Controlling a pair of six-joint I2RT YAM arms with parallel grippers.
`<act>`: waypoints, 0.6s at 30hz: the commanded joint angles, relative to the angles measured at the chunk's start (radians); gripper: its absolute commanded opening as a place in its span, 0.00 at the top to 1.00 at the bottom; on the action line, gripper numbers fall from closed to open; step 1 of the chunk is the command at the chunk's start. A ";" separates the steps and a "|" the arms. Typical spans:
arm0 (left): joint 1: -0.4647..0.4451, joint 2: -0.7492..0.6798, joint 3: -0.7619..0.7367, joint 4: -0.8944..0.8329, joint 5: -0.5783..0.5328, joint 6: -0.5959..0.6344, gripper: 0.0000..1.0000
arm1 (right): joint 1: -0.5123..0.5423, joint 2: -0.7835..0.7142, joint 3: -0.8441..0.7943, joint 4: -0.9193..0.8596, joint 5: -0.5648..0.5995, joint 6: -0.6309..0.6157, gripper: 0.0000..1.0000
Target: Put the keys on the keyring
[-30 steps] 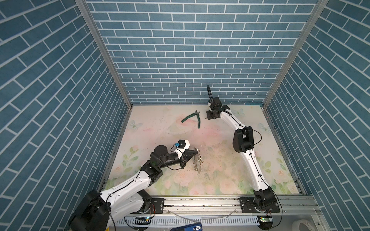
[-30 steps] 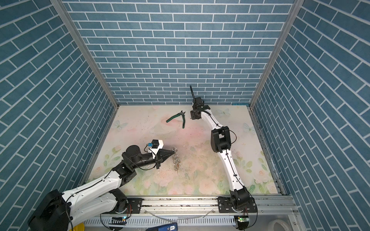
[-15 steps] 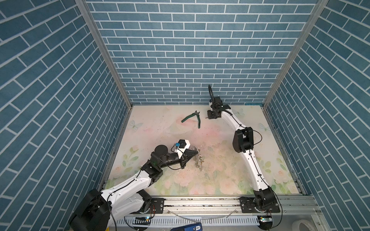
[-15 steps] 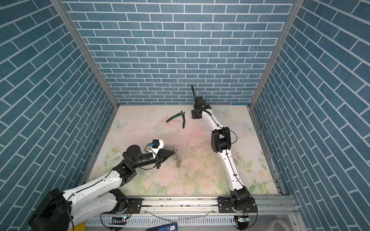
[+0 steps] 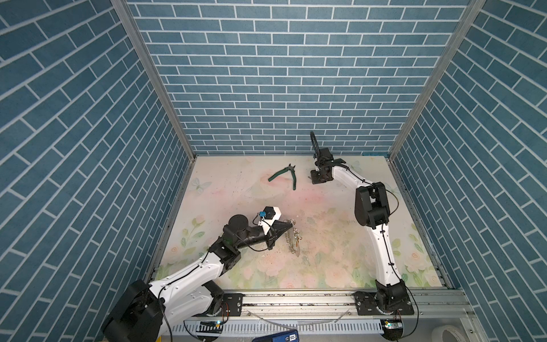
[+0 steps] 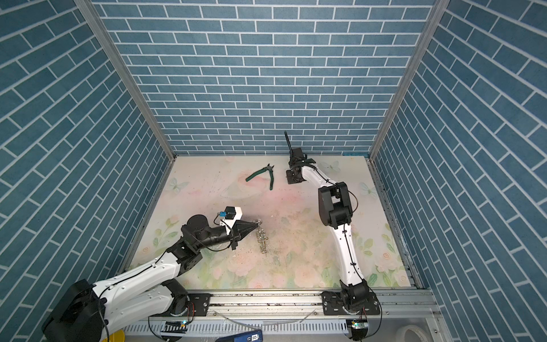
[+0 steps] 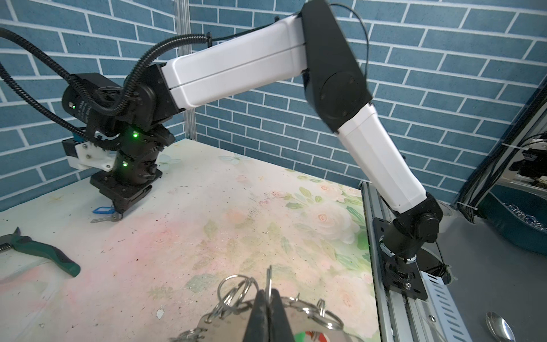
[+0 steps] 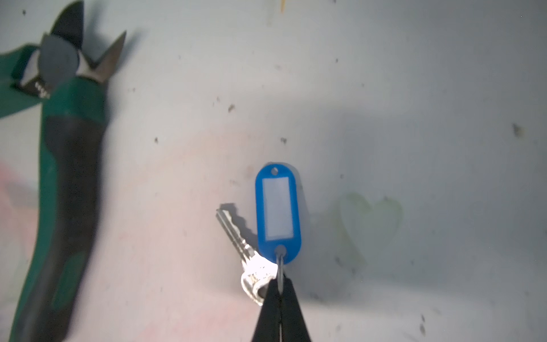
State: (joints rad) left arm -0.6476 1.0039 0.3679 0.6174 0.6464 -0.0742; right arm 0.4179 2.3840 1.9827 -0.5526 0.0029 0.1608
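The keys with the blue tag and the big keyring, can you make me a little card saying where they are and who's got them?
keys: lying on the table, far side
right end effector: shut on the little ring joining key and tag
keyring: near side, apart from the keys
left end effector: shut on one of the keyring's small silver rings
pliers: green handles, lying near the keys, untouched
keys on keyring yet: no
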 commanded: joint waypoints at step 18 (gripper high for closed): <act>-0.086 -0.125 -0.022 -0.147 -0.096 0.110 1.00 | 0.249 -0.770 -1.013 0.205 -0.029 0.054 1.00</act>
State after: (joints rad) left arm -0.7223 0.8989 0.3538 0.4797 0.5724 0.0074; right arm 0.6468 1.6814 1.0328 -0.3534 -0.0154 0.1711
